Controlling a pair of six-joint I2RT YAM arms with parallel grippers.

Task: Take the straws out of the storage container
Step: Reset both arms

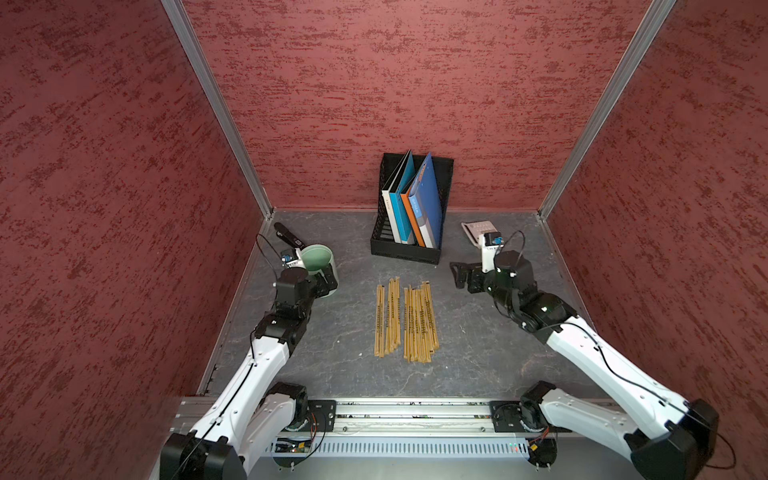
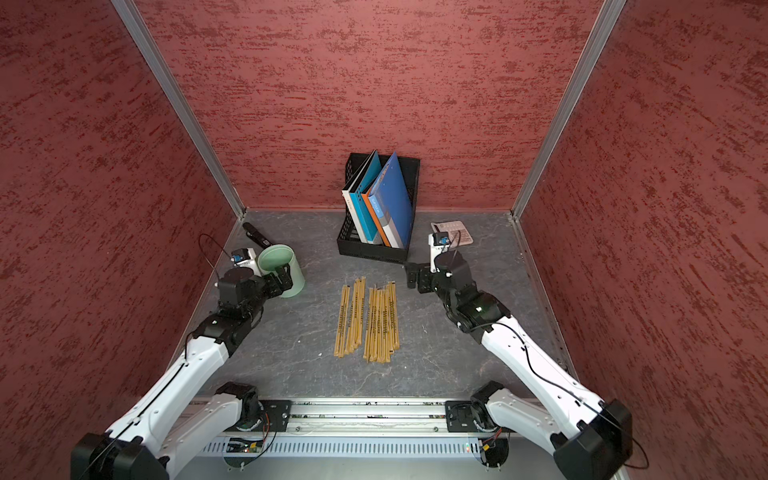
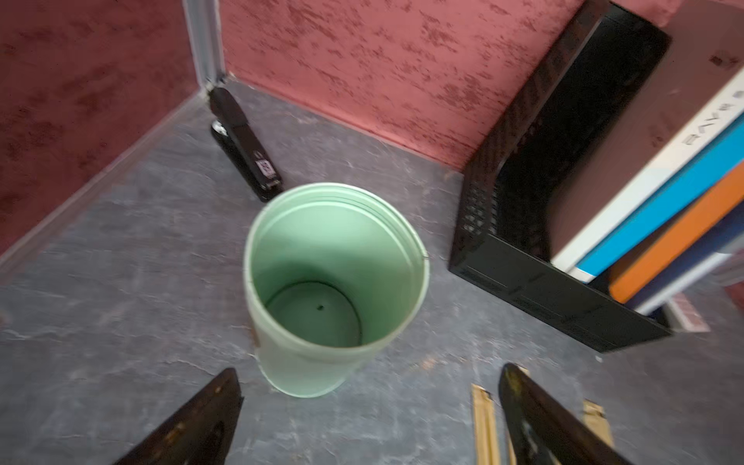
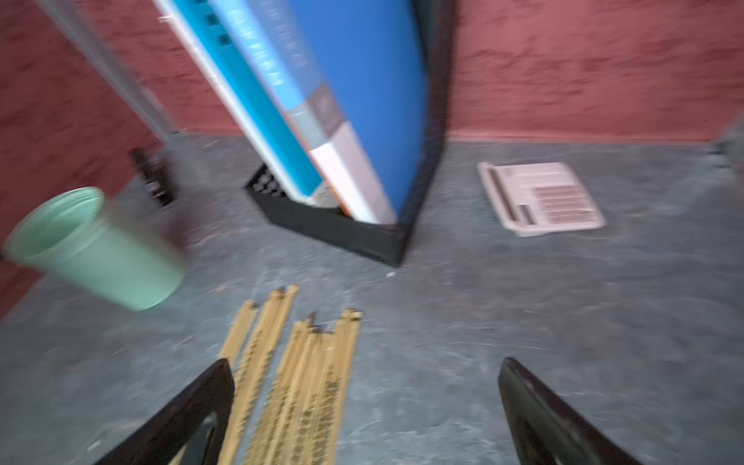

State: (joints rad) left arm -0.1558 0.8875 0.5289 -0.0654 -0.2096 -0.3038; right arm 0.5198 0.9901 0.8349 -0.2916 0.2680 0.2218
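Observation:
Several tan paper-wrapped straws point(image 1: 405, 322) point(image 2: 368, 322) lie flat, side by side, in the middle of the table. The storage container point(image 1: 318, 259) point(image 2: 278, 257), a mint-green cup, stands upright at the left. The left wrist view shows the inside of the cup point(image 3: 334, 241) empty. My left gripper point(image 1: 326, 286) point(image 3: 370, 370) is open right at the cup's near side, and the cup sits just beyond its fingertips. To the right of the straws, my right gripper point(image 1: 461, 274) point(image 4: 366, 361) hangs open and holds nothing. The straws point(image 4: 298, 374) lie to its left.
A black mesh file holder point(image 1: 409, 249) with coloured folders stands at the back middle. A black stapler point(image 1: 286, 235) lies in the back left corner behind the cup. A pale calculator point(image 1: 478, 228) lies at the back right. Red walls close in three sides.

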